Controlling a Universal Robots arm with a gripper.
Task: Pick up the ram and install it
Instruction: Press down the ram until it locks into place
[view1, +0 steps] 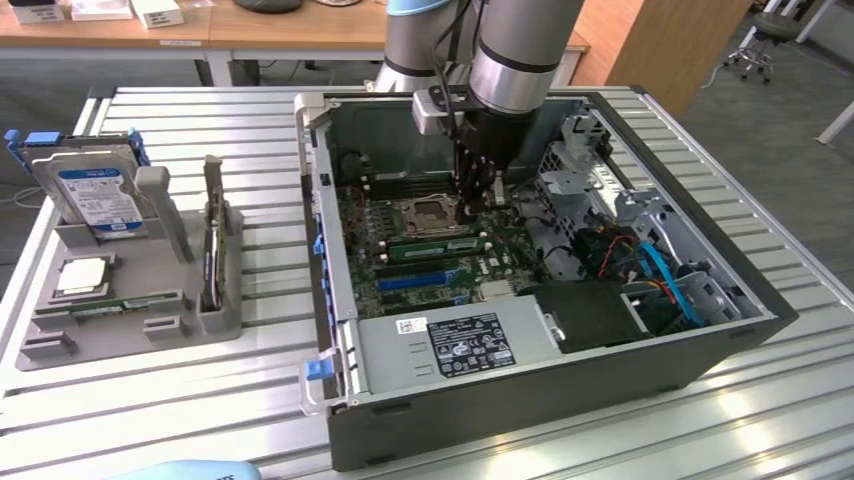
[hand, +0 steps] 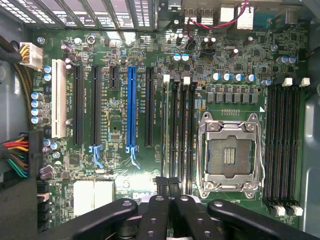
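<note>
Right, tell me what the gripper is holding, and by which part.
Nothing that can be seen. The gripper is shut with its fingertips pressed together and nothing between them, above the memory slots beside the empty socket.

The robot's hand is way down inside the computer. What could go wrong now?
1. The shut gripper sits right over the memory slots, beside the open processor socket. A sideways slip might scrape the socket's bare contacts.
2. Pressing down crooked might strain a slot or its white clips.
</note>
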